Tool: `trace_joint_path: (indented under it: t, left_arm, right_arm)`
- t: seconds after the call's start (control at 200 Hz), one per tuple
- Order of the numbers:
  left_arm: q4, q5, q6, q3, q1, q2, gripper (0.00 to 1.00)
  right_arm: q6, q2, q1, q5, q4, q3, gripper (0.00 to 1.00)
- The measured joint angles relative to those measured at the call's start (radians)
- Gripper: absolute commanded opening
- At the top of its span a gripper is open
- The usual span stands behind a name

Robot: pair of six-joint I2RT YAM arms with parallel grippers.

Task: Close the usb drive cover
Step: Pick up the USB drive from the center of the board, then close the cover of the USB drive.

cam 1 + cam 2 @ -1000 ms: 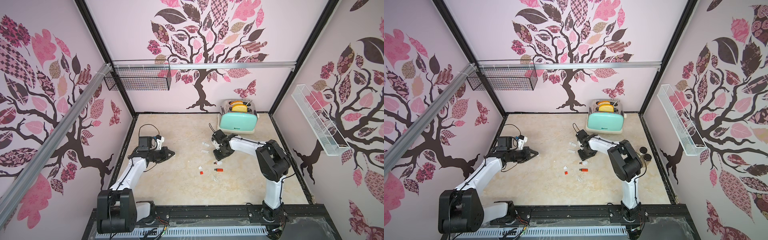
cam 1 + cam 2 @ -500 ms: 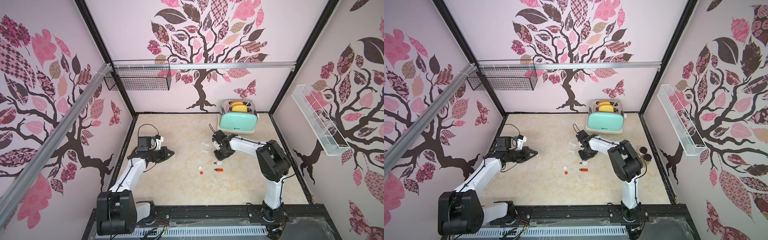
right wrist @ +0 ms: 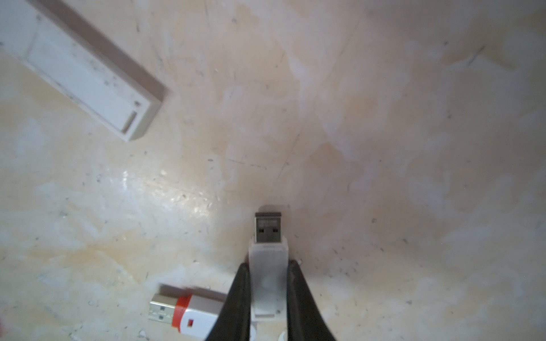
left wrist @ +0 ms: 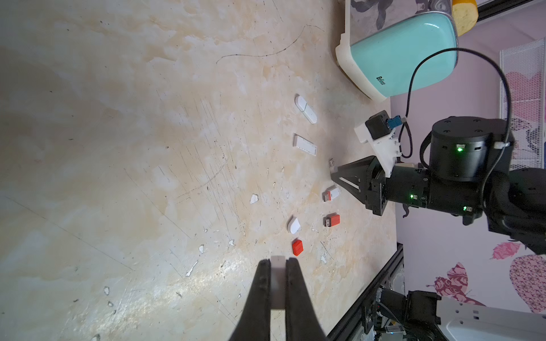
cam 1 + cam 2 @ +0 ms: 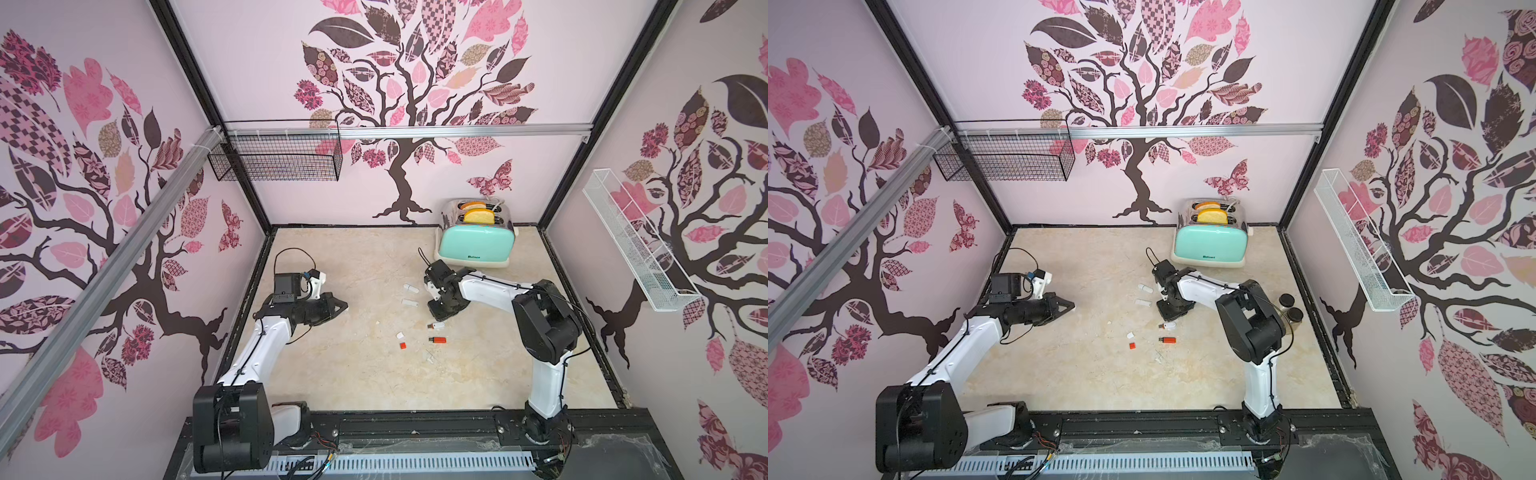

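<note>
My right gripper (image 3: 268,265) is shut on a translucent white usb drive (image 3: 267,254). Its bare metal plug (image 3: 267,227) sticks out past the fingertips, close over the table. In a top view this gripper (image 5: 433,308) points down at mid-table, in front of the toaster. My left gripper (image 4: 278,261) is shut on a small translucent white cover (image 4: 278,280), held level above the table at the left (image 5: 343,306). The two grippers are well apart.
Near the right gripper lie a red-and-white uncapped drive (image 3: 189,313), a red drive (image 5: 438,340), a red cap (image 5: 402,345) and a white cap (image 5: 400,335). Two white capped drives (image 5: 410,295) lie farther back. A mint toaster (image 5: 476,245) stands at the back right.
The right gripper's jaws have closed onto the white usb drive. The left arm has stayed where it was with the cover.
</note>
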Motion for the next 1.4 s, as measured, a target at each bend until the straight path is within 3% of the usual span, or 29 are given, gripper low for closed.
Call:
trace_joint_path:
  t: [0.275,0.57,0.685,0.955,1.396]
  left_arm:
    - [0.002,0.006,0.0,0.0,-0.005,0.002,0.0]
    - [0.0,0.022,0.001,0.0,-0.033,0.01,0.0]
    - [-0.001,0.027,0.002,0.0,-0.041,0.01,0.0]
    - [-0.01,0.041,0.006,0.005,-0.065,0.012,0.0]
    - [-0.01,0.088,-0.002,0.011,-0.105,0.035,0.0]
  right_arm:
    - [-0.004,-0.034,-0.009,-0.016,-0.02,-0.004,0.04]
    - [-0.032,-0.219,0.008,-0.129,0.048,-0.055,0.03]
    - [-0.075,-0.241,0.065,-0.135,0.093,-0.06,0.0]
    - [-0.168,-0.196,0.246,-0.193,0.144,-0.025,0.02]
    - [-0.29,-0.16,0.351,-0.255,0.334,-0.025,0.0]
